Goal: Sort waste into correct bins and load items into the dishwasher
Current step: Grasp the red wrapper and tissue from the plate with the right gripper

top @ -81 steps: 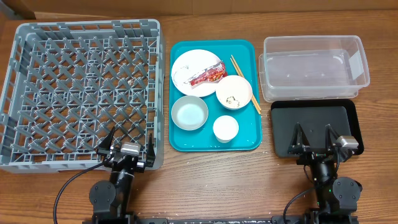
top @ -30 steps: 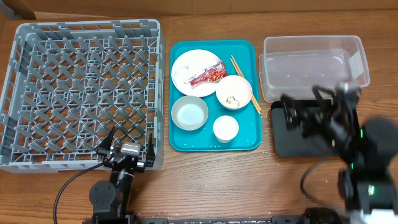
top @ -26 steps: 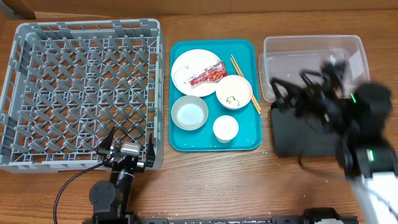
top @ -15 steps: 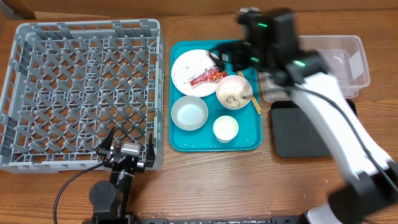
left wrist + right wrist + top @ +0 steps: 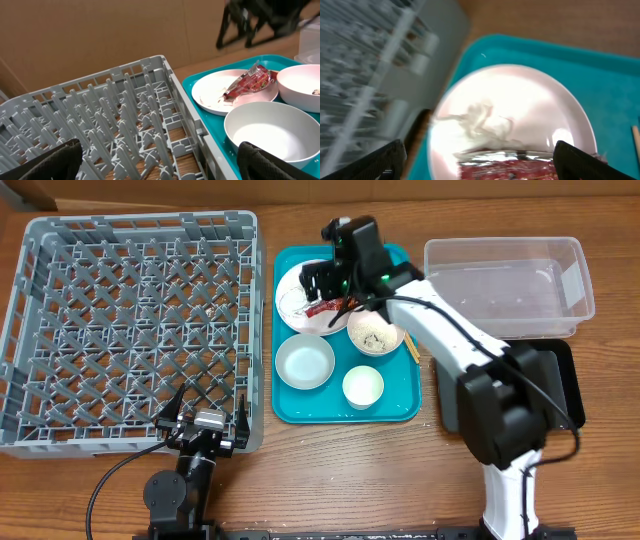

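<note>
My right gripper (image 5: 328,284) hangs open just above the round white plate (image 5: 293,292) on the teal tray. The red shiny wrapper (image 5: 326,308) lies on that plate. In the right wrist view the wrapper (image 5: 530,167) sits between my spread fingertips (image 5: 387,160), beside crumpled white paper (image 5: 480,117) on the plate (image 5: 545,115). Nothing is gripped. My left gripper (image 5: 205,410) rests open at the near edge of the grey dish rack (image 5: 140,220), and its wrist view shows rack pegs (image 5: 130,125) between the fingers.
On the teal tray (image 5: 300,408) stand a pale-blue bowl (image 5: 305,362), a white bowl with grains (image 5: 375,332) and a small white cup (image 5: 362,387); chopsticks (image 5: 413,352) are partly hidden by the arm. A clear tub (image 5: 505,285) and a black tray (image 5: 562,375) sit at the right.
My right arm has swung from over the black tray leftward across the teal tray and now hovers over the plate. Its jaws stayed open. The left arm has not moved.
</note>
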`<state>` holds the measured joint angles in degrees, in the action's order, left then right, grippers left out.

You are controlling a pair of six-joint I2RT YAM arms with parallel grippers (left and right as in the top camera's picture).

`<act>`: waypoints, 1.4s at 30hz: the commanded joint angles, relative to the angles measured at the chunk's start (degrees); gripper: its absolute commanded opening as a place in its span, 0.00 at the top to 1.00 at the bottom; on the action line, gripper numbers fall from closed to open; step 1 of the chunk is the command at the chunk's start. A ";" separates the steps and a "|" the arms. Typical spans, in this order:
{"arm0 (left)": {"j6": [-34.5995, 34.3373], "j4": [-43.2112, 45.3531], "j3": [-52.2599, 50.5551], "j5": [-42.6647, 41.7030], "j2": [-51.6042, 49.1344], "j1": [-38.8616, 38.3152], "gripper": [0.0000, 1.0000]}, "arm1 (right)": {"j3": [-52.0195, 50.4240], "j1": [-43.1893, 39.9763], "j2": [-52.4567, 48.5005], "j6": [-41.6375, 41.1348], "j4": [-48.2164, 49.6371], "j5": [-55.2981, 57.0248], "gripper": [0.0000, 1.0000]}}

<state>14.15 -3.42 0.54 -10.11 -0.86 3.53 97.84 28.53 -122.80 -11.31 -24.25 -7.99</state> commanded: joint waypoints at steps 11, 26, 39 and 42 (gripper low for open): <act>1.07 0.04 -0.26 -0.44 0.55 0.59 0.00 | 1.55 5.92 -7.89 3.69 1.79 9.90 0.08; 1.07 0.04 -0.26 -0.44 0.55 0.59 0.00 | 0.57 5.75 -10.01 1.62 4.46 12.52 0.50; 1.07 0.04 -0.26 -0.46 0.55 0.59 0.00 | 1.29 5.66 -10.56 -0.96 4.04 13.33 0.96; 1.07 0.04 -0.26 -0.46 0.55 0.59 0.00 | 3.50 5.31 -7.52 -1.11 1.38 13.29 0.96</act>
<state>14.15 -3.42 0.54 -10.11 -0.86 3.53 98.67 34.37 -133.29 -11.57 -21.85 4.80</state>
